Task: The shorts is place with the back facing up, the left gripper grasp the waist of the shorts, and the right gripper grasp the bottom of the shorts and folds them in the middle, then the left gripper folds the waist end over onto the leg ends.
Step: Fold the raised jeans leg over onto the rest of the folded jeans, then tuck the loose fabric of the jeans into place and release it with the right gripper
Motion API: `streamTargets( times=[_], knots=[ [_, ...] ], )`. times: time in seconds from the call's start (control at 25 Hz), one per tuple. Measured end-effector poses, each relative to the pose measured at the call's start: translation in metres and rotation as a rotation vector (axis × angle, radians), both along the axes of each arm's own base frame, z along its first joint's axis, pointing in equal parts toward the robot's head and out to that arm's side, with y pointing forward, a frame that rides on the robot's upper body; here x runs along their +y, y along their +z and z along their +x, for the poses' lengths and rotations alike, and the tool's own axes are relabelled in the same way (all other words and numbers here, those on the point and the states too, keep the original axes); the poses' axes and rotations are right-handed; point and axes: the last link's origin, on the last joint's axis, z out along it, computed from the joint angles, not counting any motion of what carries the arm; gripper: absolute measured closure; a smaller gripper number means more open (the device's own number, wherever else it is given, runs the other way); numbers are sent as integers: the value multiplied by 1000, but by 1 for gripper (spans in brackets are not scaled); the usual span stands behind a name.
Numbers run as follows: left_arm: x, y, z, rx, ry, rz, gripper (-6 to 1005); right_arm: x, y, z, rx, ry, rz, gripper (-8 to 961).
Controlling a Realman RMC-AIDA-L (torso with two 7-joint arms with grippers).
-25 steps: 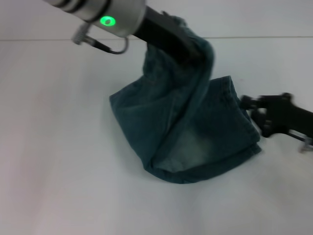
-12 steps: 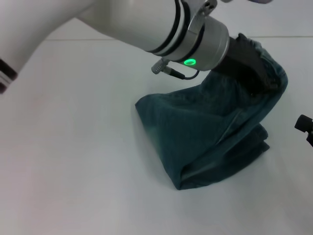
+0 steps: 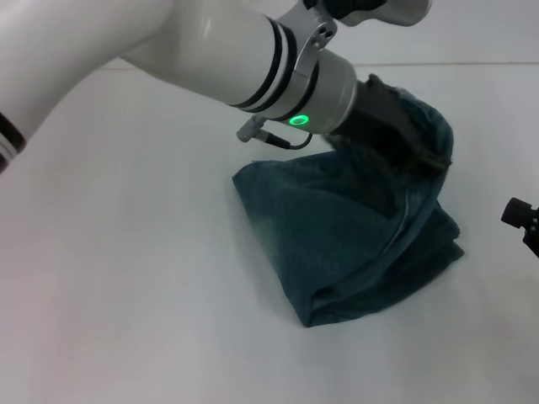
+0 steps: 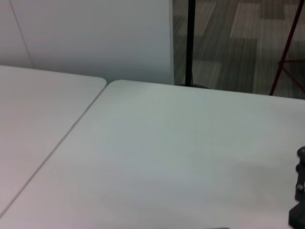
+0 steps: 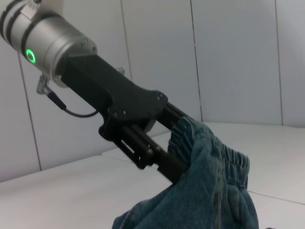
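Observation:
Dark teal denim shorts lie folded in a heap on the white table, right of centre in the head view. My left arm reaches across from the upper left. Its gripper is opening to let go of the elastic waist end, still raised over the right side of the heap. The right wrist view shows that left gripper opening at the gathered waistband, with the shorts draping down from it. Only a black tip of my right gripper shows at the right edge, apart from the cloth.
The left wrist view looks across bare tabletop to its far edge, with a seam to a second table. Beyond are a white wall panel, a black pole, a red stand leg and carpet.
The left gripper carried the waist end rightward over the shorts, then sank slightly lower. The right gripper let go of the leg end and drew back to the right edge.

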Motion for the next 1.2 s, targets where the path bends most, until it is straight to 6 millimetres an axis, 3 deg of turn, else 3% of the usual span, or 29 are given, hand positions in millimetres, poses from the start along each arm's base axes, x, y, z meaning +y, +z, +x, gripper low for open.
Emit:
streamTargets(
  times=[0.24, 0.36, 0.68, 0.84, 1.0, 1.2],
  knots=[
    [5, -2, -15, 84, 12, 7, 134, 3, 2, -4, 7, 20, -6, 844],
    [5, -5, -17, 105, 8, -3, 69, 3, 3, -5, 8, 27, -6, 839],
    [13, 10, -16, 53, 2, 49, 69, 6, 8, -8, 6, 33, -5, 825],
    [15, 38, -20, -94, 19, 90, 69, 11, 10, -18, -32, 52, -55, 819],
    [11, 73, -54, -299, 51, 149, 70, 25, 19, -38, -101, 73, -78, 812],
    [-6, 104, -134, -562, 143, 223, 70, 56, 48, -69, -189, 72, -121, 803]
  ],
)
